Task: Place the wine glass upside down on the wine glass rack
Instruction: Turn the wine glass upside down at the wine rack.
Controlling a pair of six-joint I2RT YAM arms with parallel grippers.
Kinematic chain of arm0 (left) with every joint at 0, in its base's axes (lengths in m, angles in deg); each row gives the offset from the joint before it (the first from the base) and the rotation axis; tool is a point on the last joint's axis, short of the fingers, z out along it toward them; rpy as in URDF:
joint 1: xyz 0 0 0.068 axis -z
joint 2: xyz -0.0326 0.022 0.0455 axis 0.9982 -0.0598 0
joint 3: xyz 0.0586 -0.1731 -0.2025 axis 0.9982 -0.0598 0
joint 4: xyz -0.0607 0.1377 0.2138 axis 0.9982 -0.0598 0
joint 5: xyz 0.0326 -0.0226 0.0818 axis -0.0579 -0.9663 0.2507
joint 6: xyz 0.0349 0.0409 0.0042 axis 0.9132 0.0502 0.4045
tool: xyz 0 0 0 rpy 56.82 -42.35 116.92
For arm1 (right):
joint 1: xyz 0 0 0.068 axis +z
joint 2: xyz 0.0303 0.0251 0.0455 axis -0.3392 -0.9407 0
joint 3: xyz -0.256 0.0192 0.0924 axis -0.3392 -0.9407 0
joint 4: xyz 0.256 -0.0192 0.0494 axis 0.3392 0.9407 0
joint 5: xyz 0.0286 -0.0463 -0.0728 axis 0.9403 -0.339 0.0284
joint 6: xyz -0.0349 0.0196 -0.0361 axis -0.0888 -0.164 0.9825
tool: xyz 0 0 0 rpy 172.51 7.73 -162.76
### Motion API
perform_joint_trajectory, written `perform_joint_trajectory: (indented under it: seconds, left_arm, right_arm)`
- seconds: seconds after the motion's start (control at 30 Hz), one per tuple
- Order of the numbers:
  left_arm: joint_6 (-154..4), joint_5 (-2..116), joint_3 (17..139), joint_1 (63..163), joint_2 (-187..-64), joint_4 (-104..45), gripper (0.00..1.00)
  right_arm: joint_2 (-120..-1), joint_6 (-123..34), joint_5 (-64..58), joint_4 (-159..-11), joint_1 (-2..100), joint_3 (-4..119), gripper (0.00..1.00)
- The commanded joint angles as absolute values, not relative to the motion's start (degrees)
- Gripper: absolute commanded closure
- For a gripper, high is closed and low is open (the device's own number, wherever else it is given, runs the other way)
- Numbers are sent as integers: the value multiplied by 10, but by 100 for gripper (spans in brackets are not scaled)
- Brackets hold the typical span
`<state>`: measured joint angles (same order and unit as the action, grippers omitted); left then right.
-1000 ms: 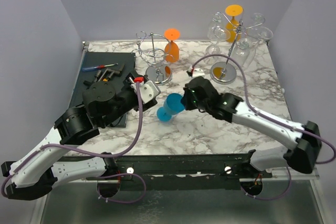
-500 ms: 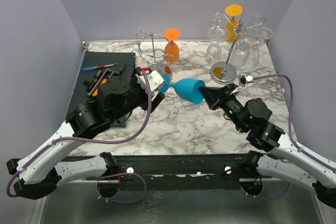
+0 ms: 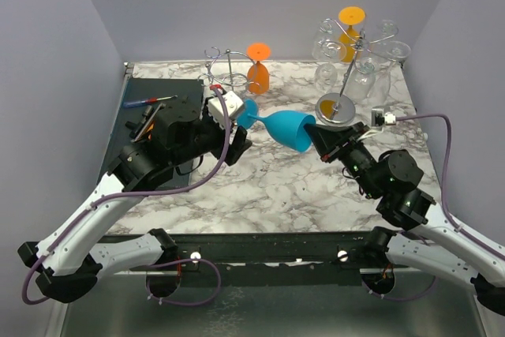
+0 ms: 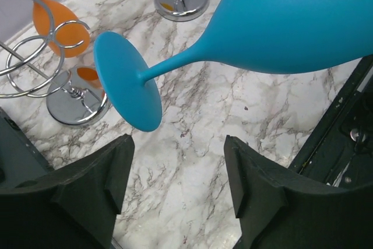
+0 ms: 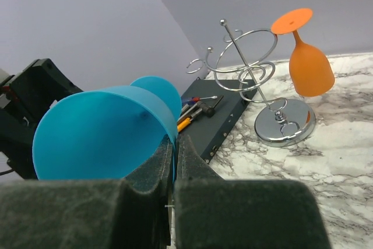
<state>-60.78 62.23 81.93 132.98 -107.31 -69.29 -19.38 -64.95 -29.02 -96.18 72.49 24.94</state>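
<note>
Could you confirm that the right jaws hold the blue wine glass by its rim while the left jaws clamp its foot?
No: the right jaws hold the blue wine glass by its rim, but the left jaws stand open, its foot free ahead of them; the left wrist view shows it.

Wine glass [image 3: 286, 129] lies sideways above table [image 3: 276, 191] centre, foot twd left, bowl twd right, btwn left gripper [image 4: 178, 161] & right gripper [image 5: 173, 155]. Behind it: small rack [image 3: 229, 69] w/ one glass [image 3: 258, 76] hung on its right. Rear right: taller rack [image 3: 339, 106] w/ several glasses [image 3: 364, 76]. Far left: tool tray [image 3: 162, 88] w/ screwdriver [image 3: 146, 102].
</note>
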Motion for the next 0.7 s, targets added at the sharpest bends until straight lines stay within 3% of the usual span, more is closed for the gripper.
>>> perform_joint_trajectory:
  seconds: [0.0, 0.4, 0.47, 0.57, 0.67]
  left_arm:
    - [-622, 548, 839, 1308, -1086, -710, 36]
    - [-679, 395, 893, 1198, -1137, -691, 56]
    - [-675, 363, 891, 1186, -1137, -689, 67]
    - [-644, 335, 879, 1180, -1131, -697, 98]
    - [-604, 336, 871, 1179, -1125, -705, 100]
  right_arm:
    - [-174, -638, -265, -989, 725, 261, 99]
    - [-182, -617, -205, -1001, 724, 264, 99]
    - [-182, -614, -206, -1006, 725, 263, 99]
    - [-176, -611, -205, -1017, 725, 255, 99]
    - [-175, -609, -201, -1018, 725, 252, 94]
